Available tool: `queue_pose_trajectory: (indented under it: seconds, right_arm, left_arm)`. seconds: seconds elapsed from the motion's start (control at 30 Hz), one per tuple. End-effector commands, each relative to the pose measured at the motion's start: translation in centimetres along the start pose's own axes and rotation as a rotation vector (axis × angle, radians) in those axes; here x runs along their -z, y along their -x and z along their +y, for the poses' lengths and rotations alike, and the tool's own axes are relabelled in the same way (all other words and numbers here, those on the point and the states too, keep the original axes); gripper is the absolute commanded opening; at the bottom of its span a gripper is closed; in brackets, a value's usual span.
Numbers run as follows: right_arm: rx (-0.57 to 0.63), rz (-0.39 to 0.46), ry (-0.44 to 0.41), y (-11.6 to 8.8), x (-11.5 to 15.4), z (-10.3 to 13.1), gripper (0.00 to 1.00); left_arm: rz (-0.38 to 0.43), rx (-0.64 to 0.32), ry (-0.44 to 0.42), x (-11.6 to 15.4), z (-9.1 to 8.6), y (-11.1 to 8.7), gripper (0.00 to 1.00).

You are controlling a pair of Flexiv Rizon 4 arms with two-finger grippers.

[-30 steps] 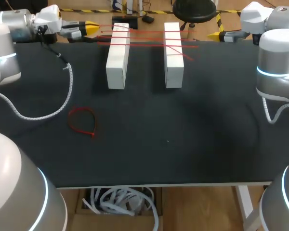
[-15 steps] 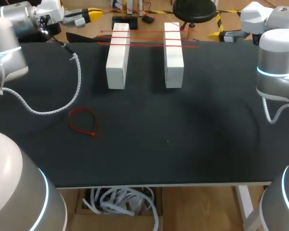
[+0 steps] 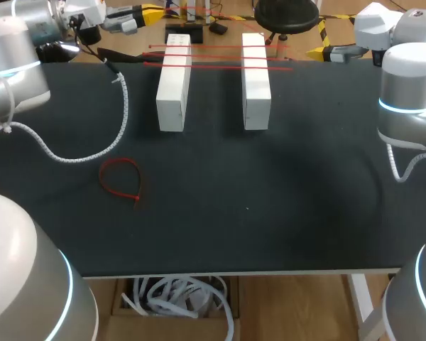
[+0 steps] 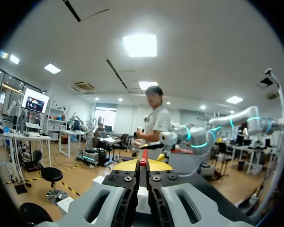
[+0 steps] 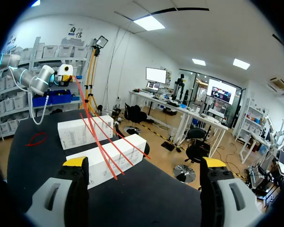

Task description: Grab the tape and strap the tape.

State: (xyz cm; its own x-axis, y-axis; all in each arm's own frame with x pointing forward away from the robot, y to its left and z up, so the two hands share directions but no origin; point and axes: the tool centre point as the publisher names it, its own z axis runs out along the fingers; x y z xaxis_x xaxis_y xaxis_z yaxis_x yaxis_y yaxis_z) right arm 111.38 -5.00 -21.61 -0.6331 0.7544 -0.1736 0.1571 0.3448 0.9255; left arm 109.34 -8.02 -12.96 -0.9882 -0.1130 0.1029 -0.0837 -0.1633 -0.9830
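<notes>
Rising rearward since before, left tool (image 3: 150,13) pinching red tie (image 4: 143,162).

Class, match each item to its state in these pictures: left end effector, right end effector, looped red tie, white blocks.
Column 1:
1 left end effector
2 right end effector
3 looped red tie
4 white blocks

Column 2:
A bridged by straight red ties
B open, holding nothing
C shut on a red tie
D lying alone on the black table

Pairs: 1-C; 2-B; 3-D; 4-A
</notes>
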Motion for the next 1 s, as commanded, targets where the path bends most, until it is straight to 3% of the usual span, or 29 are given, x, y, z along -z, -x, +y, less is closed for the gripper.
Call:
queue_pose_trajectory:
  seconds: [0.03,0.3,1.0]
  right_arm:
    - [0.000,0.000,0.000,0.0,0.0,0.0,1.00]
    - [0.000,0.000,0.000,0.0,0.0,0.0,1.00]
    - [0.000,0.000,0.000,0.0,0.0,0.0,1.00]
  left_arm:
    - [0.031,-0.006,0.006,-0.4,-0.1,0.6,0.00]
    - [0.092,-0.018,-0.017,-0.7,-0.6,0.4,0.00]
    - [0.086,-0.014,-0.009,-1.4,-0.3,0.1,0.00]
